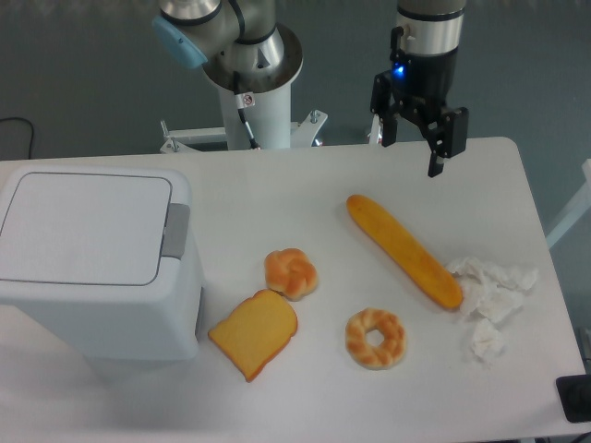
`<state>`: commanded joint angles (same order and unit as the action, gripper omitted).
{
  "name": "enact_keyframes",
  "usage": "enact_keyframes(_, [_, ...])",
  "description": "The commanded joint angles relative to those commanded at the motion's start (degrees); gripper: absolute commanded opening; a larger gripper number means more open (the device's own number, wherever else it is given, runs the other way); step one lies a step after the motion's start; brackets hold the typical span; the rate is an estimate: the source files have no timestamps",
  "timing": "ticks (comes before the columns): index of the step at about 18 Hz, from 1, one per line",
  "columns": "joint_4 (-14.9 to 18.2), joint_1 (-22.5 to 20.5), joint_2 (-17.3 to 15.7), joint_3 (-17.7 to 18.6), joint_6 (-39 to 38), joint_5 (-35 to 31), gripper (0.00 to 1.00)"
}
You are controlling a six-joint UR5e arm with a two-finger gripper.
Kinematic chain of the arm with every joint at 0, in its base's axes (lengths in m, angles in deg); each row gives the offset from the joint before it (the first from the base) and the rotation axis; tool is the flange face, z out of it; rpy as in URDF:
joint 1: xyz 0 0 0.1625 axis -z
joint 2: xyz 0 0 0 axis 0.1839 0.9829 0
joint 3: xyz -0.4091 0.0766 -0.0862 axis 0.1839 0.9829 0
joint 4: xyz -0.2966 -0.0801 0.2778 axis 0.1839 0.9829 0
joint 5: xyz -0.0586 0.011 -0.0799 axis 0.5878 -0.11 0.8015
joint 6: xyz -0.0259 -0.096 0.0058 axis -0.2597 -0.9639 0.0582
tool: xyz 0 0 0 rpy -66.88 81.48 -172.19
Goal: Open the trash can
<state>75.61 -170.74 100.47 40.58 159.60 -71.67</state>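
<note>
1 fixed camera looks steeply down across the table, probably from its front edge.

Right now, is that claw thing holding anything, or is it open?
Gripper: open and empty, hanging above the far edge of the table, well away from the trash can.

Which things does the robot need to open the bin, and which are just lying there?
Needed:
trash can, lid shut
its grey push tab
the tool, open, hanging over the far side of the table

Just lying there:
baguette
toast slice
round bun
ring-shaped roll
crumpled paper
</note>
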Motion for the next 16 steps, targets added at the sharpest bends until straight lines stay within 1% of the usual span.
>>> enact_keyframes(4, [0.0,0.0,-0.1,0.0,-1.1,-0.1,1.00])
enact_keyframes(8, [-0.2,0.1,-0.1,0.0,-4.1,0.2,1.00])
enact_keyframes(16, [0.0,0.5,-0.1,0.0,-5.2,0.2,1.00])
